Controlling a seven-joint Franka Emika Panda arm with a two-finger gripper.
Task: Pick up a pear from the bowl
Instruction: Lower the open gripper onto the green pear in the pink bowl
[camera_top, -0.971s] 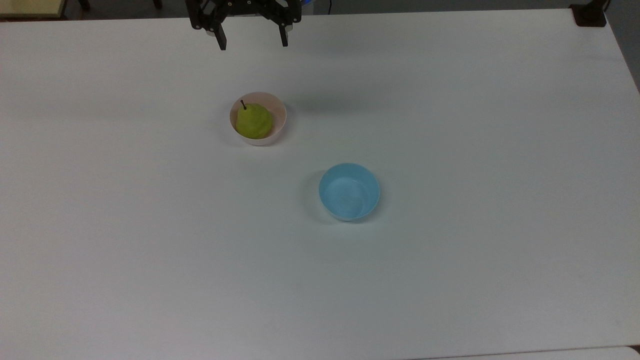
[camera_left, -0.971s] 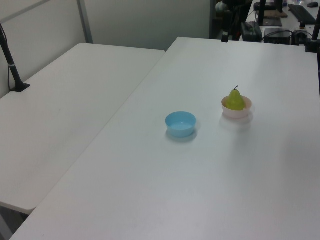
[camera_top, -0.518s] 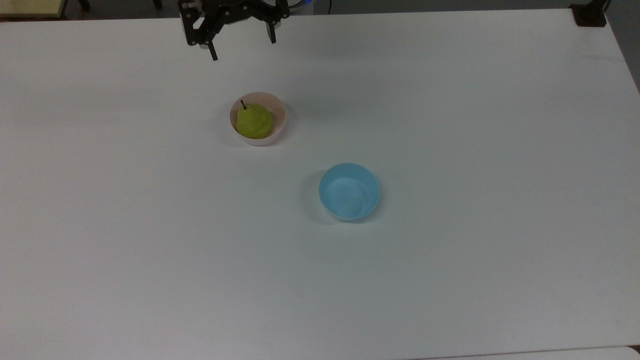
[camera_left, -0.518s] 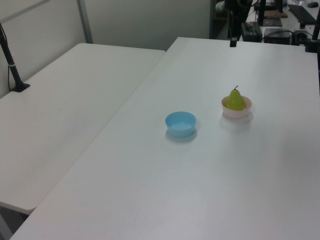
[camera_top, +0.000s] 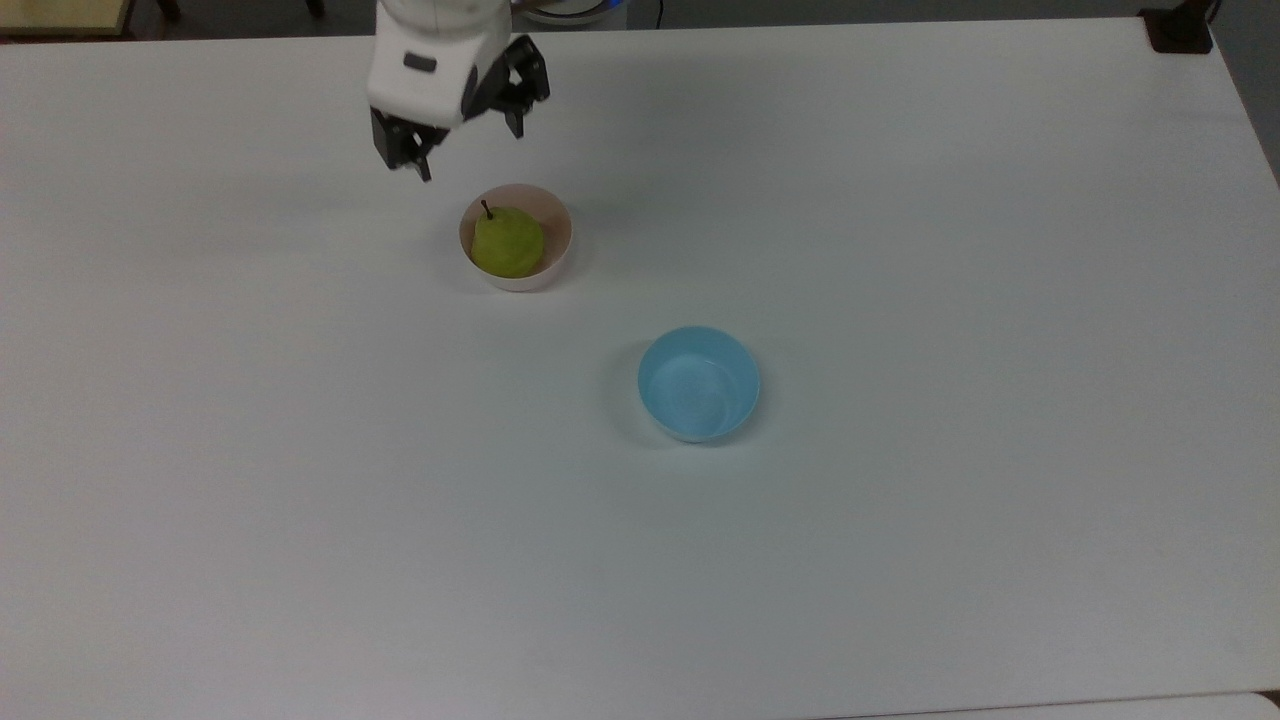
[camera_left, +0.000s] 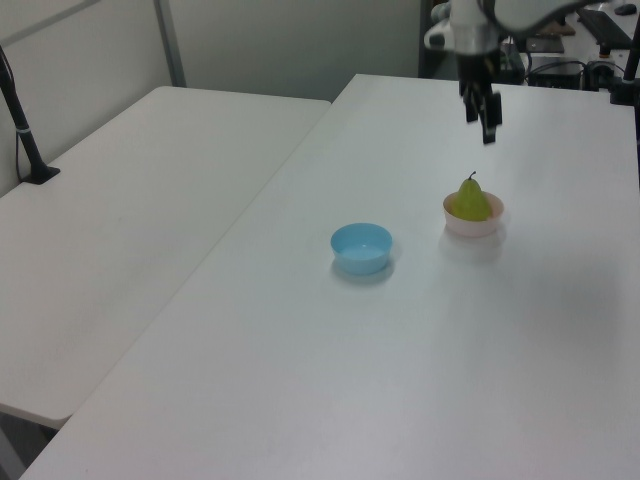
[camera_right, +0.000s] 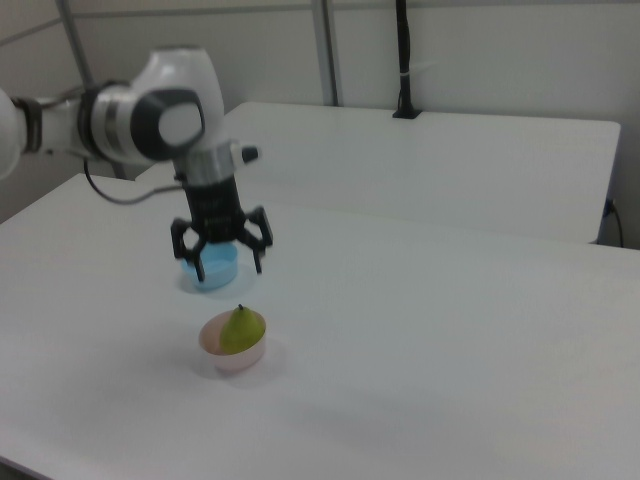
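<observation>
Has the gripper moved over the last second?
Yes. In the top view the gripper has come down the picture toward the bowl holding the pear; the bowl has stayed put.

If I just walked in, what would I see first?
Probably the yellow-green pear, standing stem-up in a small pink bowl on the big white table. The gripper hangs open above it, toward the top view's upper left, jaws apart and pointing down. An empty blue bowl sits apart, toward the top view's lower right.
</observation>
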